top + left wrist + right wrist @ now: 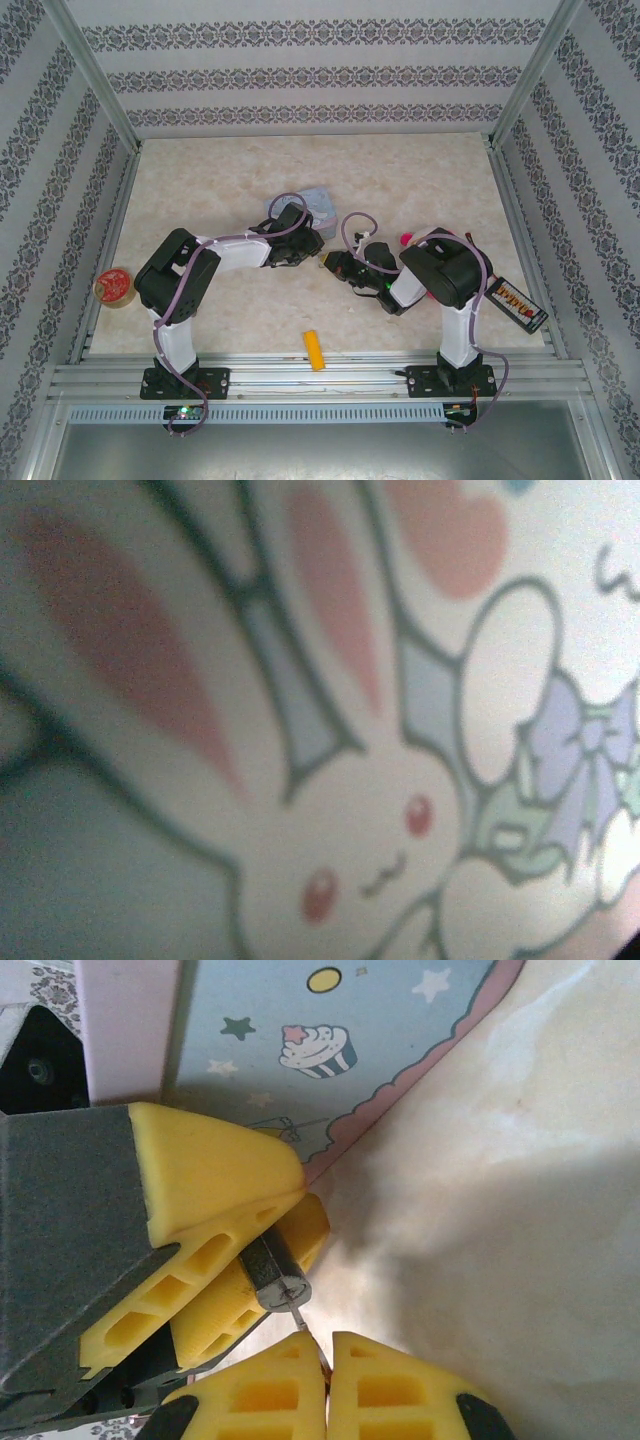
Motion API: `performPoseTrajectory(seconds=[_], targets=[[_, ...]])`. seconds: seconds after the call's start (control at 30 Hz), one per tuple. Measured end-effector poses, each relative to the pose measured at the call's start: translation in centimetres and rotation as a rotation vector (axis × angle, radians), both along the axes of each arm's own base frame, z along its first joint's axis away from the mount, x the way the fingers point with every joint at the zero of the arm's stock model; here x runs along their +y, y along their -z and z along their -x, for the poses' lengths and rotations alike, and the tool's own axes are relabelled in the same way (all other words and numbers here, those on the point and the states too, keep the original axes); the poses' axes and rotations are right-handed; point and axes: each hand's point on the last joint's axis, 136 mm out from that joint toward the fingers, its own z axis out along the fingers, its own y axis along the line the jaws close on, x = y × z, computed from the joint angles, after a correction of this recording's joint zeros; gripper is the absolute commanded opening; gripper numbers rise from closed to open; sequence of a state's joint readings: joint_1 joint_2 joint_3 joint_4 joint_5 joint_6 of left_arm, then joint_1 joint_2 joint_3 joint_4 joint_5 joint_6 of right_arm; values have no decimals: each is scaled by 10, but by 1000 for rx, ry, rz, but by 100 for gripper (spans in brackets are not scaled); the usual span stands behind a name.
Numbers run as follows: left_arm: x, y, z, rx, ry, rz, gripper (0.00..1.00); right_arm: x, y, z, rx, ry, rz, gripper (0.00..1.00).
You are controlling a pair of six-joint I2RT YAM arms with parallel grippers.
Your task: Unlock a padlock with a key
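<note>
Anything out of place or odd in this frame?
A red tape roll lies at the left rail, and a dark packet lies askew across the right rail. Nothing looks spilled or damaged.

A beige marbled counter [420, 180] held a pale blue cartoon tin [322, 198] near its middle, a yellow cylinder [315, 350] at the near edge, a red roll [112, 287] far left and a black packet [522, 304] far right.

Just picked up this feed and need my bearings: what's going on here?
The left gripper pinches the small padlock close to the edge of the cartoon tin. The right gripper is shut on the thin key, whose tip meets the padlock's end face. Whether it has entered the keyhole is unclear, and the shackle is hidden.
</note>
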State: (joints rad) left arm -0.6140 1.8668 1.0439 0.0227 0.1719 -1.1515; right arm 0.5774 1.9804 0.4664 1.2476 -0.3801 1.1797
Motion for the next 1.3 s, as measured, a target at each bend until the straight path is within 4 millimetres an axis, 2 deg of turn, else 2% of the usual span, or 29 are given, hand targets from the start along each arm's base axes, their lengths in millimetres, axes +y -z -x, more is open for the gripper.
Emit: performPoseTrajectory(seconds=[1.3], targets=[[1,-5,-9,-62,-6,42,0,1,-5,-10,-30,-60,-33,0]])
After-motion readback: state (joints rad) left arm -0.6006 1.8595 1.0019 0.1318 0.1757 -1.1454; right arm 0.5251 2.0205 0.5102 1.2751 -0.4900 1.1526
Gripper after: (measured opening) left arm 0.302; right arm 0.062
